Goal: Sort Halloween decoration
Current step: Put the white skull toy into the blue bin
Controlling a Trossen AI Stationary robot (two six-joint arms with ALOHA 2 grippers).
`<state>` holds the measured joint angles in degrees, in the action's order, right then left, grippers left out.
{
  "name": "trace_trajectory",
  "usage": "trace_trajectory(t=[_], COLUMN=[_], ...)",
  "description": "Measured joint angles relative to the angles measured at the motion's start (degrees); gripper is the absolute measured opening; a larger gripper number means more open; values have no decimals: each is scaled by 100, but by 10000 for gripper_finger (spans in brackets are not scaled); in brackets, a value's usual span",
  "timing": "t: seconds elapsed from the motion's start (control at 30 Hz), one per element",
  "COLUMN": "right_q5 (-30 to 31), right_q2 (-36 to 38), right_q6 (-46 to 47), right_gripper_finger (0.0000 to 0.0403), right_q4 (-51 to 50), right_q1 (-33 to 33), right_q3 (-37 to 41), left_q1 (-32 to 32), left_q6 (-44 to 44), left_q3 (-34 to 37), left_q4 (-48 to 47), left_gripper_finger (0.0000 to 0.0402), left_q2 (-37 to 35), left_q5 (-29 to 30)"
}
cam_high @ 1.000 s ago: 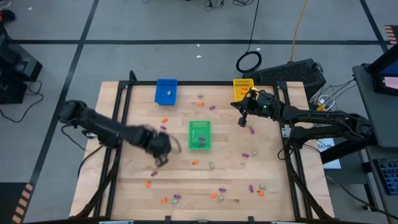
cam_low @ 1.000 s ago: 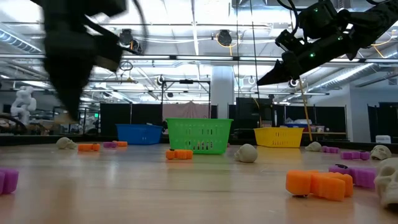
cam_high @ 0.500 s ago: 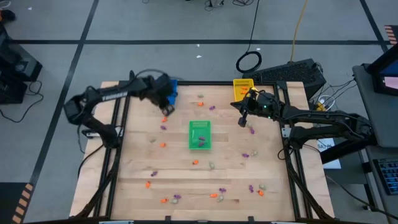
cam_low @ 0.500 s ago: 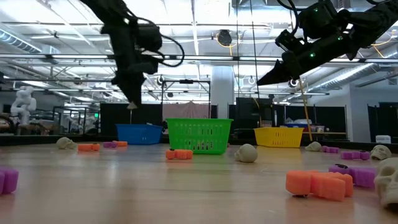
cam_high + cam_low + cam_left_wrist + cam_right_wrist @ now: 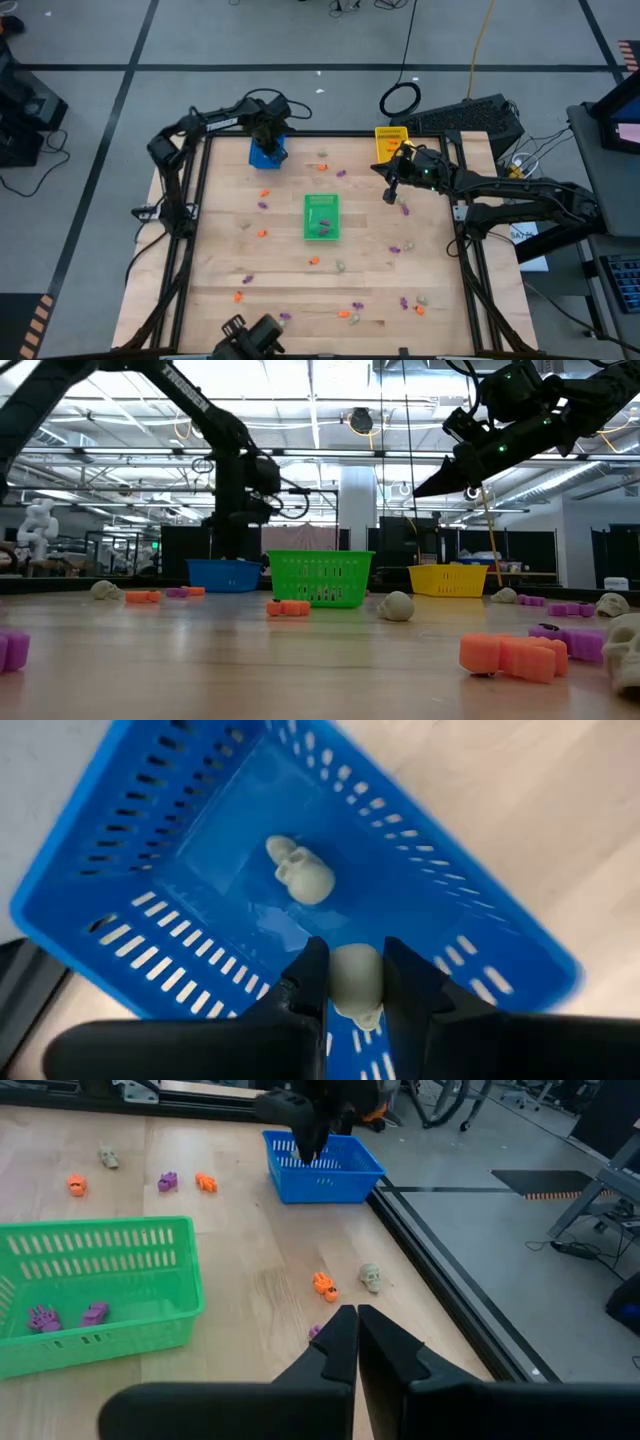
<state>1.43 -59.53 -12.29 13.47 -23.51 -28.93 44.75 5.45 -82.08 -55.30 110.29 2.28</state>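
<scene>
My left gripper [image 5: 268, 138] hangs over the blue tray [image 5: 265, 158] at the table's far left, shut on a pale skull trinket [image 5: 355, 975]. A second pale skull [image 5: 300, 870] lies on that tray's floor. My right gripper [image 5: 390, 195] hovers shut, with nothing between its fingers, above the table near the yellow tray [image 5: 390, 140]. Orange, purple and pale trinkets, such as an orange one [image 5: 264, 193], lie scattered on the wooden table. Two purple ones [image 5: 45, 1318] lie in the green tray [image 5: 321, 216]. My left gripper pinches the pale skull trinket by two opposite sides [image 5: 338, 982] between its two fingers [image 5: 312, 970]. The fingers point down from above. The trinket hangs clear above the blue tray's floor [image 5: 230, 830].
The three trays stand on the far half of the table, with the green one at the centre. Loose trinkets are thickest along the near edge [image 5: 350, 312]. A black frame rail [image 5: 330, 133] borders the table. A dark device [image 5: 250, 340] sits at the near edge.
My left gripper has swung from the table's middle left toward the far edge and now stands over the blue tray, still carrying the pale trinket. Its wrist has turned on the way.
</scene>
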Motion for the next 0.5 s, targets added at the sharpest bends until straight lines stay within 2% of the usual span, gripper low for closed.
trace_trajectory(t=[0.5], right_q5=[2], right_q2=[0], right_q6=[-38], right_gripper_finger=[0], right_q4=[-3], right_q1=[0], right_q3=[0], left_q1=[221], left_q6=[-59], left_q3=[-9], left_q4=[397], left_gripper_finger=[51], left_q2=[379], left_q5=[96])
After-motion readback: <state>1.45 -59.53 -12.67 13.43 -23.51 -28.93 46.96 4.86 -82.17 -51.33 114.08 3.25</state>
